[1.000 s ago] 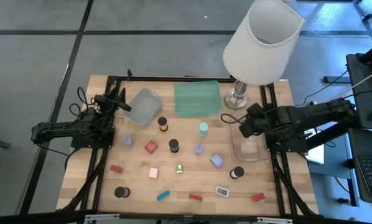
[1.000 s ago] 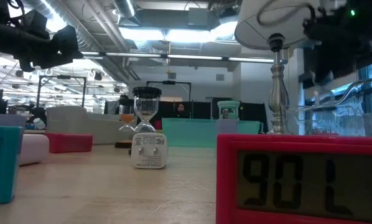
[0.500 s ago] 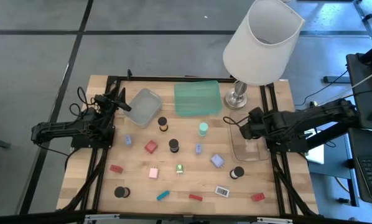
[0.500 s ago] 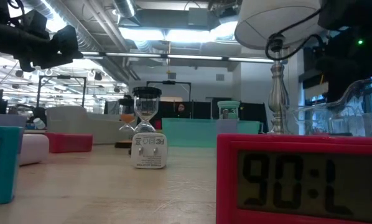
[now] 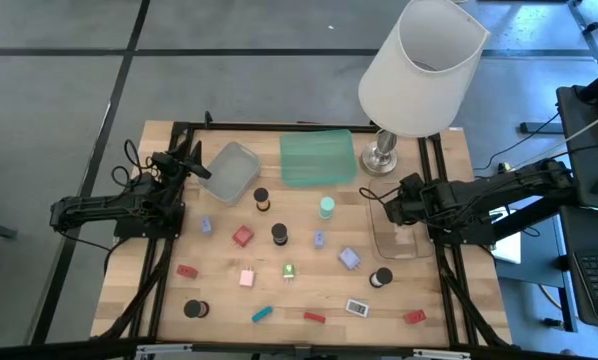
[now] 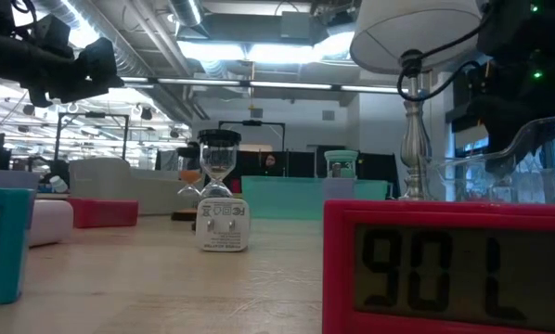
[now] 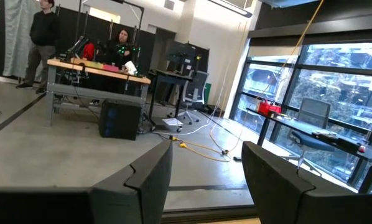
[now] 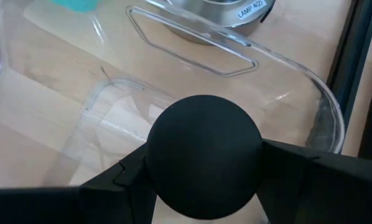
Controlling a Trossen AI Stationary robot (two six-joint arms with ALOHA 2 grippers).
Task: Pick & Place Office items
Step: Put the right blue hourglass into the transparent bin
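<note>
A black cylinder (image 8: 203, 155) is pinched between the fingers of the right gripper (image 8: 204, 177) directly above the clear tray (image 8: 310, 93), beside the lamp base (image 8: 220, 12). The left gripper (image 7: 204, 180) is held spread at the table's left edge; remaining office items are scattered across the wooden table (image 5: 299, 300).

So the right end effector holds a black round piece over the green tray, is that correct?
Not quite: the right end effector holds the black round piece over the clear plastic tray, as the right wrist view shows; the green tray is elsewhere.
</note>
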